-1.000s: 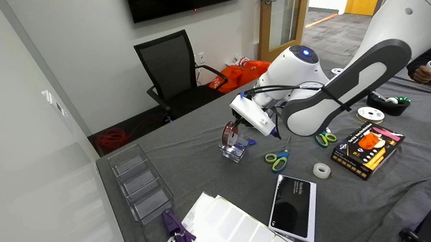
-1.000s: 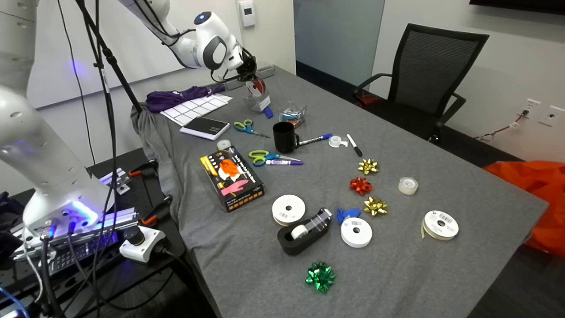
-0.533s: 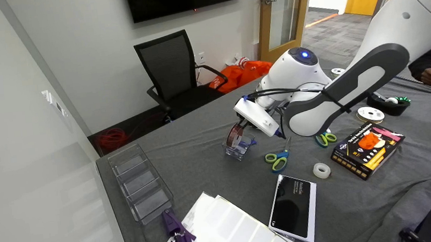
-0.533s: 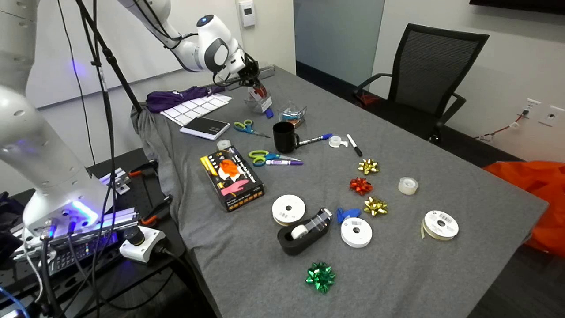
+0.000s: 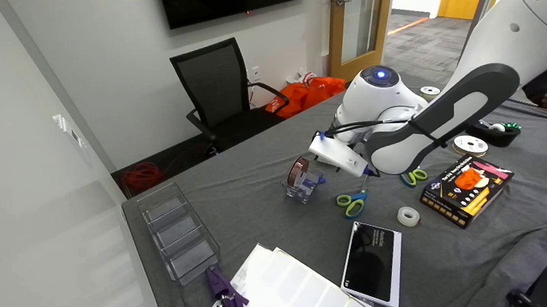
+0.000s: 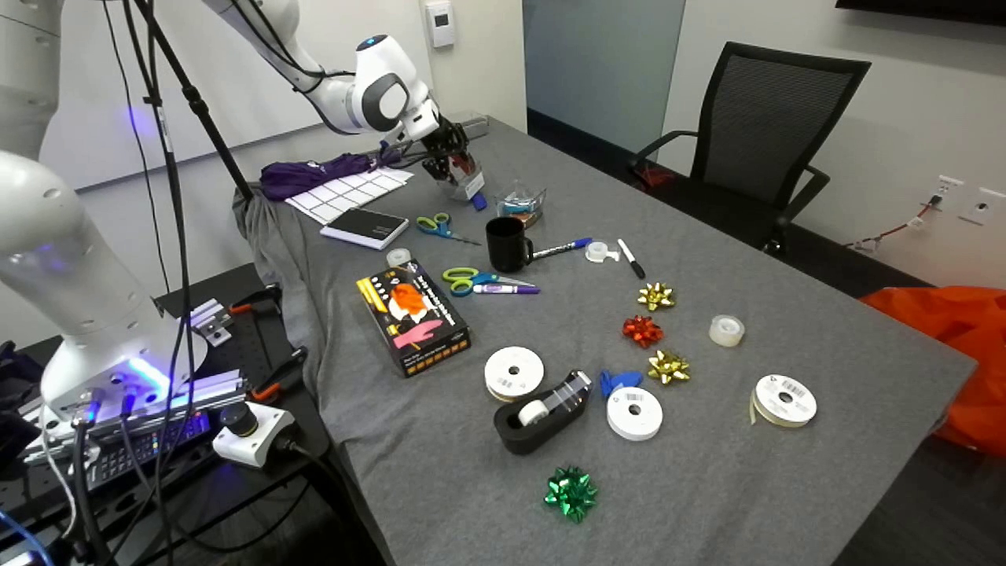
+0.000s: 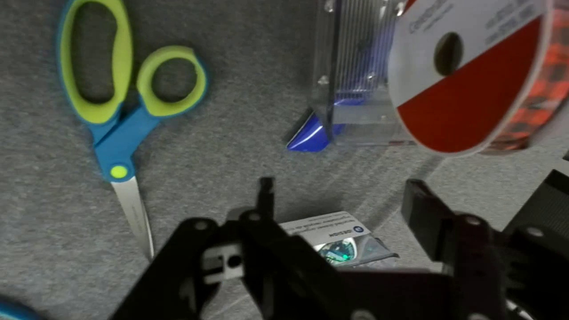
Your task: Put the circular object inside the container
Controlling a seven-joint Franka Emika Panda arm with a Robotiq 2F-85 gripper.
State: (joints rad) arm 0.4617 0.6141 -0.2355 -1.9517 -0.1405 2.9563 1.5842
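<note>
The circular object, a spool of red plaid ribbon (image 7: 466,89) with a white-and-red label, stands on edge and tilted in the small clear container (image 7: 364,135). In an exterior view the spool (image 5: 298,172) rises well above the rim of the container (image 5: 301,195). My gripper (image 7: 341,183) is open, its two fingers wide apart with nothing held between them. It sits to one side of the spool and does not touch it in the wrist view. In an exterior view the dark gripper partly covers the spool (image 6: 465,163).
A blue object (image 7: 311,135) lies against the container. Scissors (image 7: 120,146) lie nearby. Another clear bin (image 6: 520,208) with packaged items stands close by, beside a black mug (image 6: 507,245). A divided clear tray (image 5: 179,233) stands near the wall, and a notebook (image 5: 372,264) lies farther off.
The gripper has opened and let go of the spool, which came down into the container. The arm has drawn back from it, and the container has shifted slightly.
</note>
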